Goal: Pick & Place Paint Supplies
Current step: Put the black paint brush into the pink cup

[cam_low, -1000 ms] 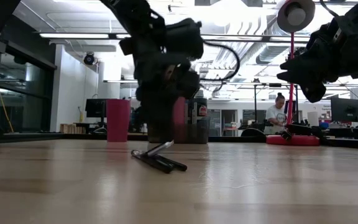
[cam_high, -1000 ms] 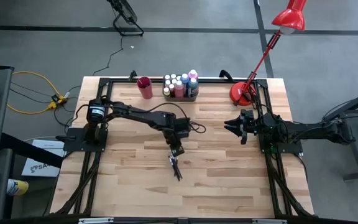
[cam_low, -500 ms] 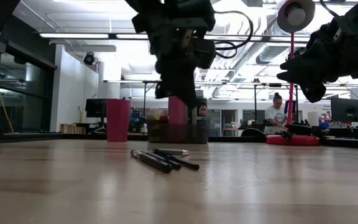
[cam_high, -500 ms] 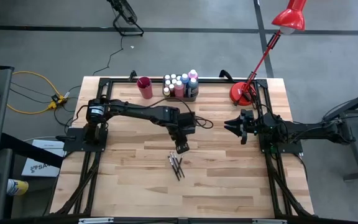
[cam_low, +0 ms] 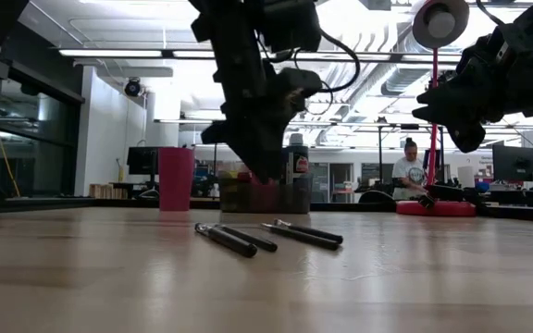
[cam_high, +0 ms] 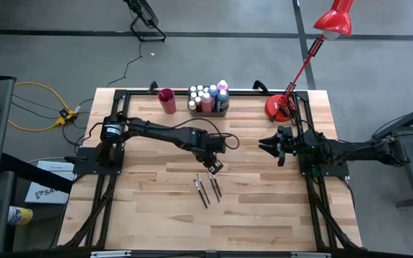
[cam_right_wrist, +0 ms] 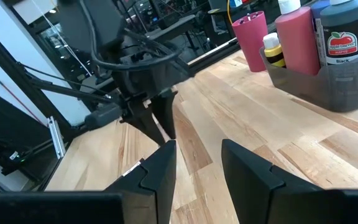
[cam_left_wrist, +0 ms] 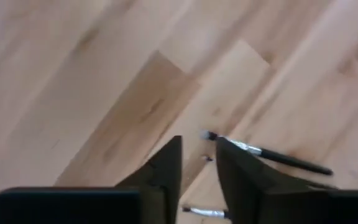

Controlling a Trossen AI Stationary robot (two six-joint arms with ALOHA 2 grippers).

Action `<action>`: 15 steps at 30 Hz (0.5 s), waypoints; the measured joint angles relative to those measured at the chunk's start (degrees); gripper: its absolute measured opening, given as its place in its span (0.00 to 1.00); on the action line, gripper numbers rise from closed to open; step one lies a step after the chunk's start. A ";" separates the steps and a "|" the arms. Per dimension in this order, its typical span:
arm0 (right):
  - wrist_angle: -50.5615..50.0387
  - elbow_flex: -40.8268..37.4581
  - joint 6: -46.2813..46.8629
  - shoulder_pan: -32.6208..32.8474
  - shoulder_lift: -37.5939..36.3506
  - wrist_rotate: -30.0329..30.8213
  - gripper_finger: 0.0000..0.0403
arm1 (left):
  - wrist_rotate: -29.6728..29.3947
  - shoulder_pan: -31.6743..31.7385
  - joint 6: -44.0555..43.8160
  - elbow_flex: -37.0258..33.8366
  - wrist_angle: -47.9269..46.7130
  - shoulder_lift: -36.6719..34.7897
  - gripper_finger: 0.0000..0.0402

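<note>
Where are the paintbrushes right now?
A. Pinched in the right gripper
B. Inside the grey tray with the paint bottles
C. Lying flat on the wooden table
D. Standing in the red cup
C. The paintbrushes lie loose on the bare wooden table, just below the left gripper, far from the red cup and the grey tray.

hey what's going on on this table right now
The left gripper hovers just above the middle of the wooden table, jaws slightly apart and holding nothing. A few paintbrushes lie loose on the wood below it. The paint bottles stand in the grey tray at the far edge, beside the red cup. The right gripper waits, empty, near the red lamp.
</note>
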 joint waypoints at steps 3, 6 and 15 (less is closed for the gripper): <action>0.00 0.00 0.00 0.01 0.00 0.00 0.30 | -3.98 -0.48 -6.96 -0.04 -0.63 0.00 0.34; 0.00 -0.02 0.00 -0.01 0.00 0.00 0.30 | -8.12 -1.44 -12.76 -0.89 0.40 0.00 0.43; 0.00 -0.01 0.00 0.01 0.00 0.00 0.30 | 0.47 -2.14 19.85 -1.09 4.85 1.15 0.50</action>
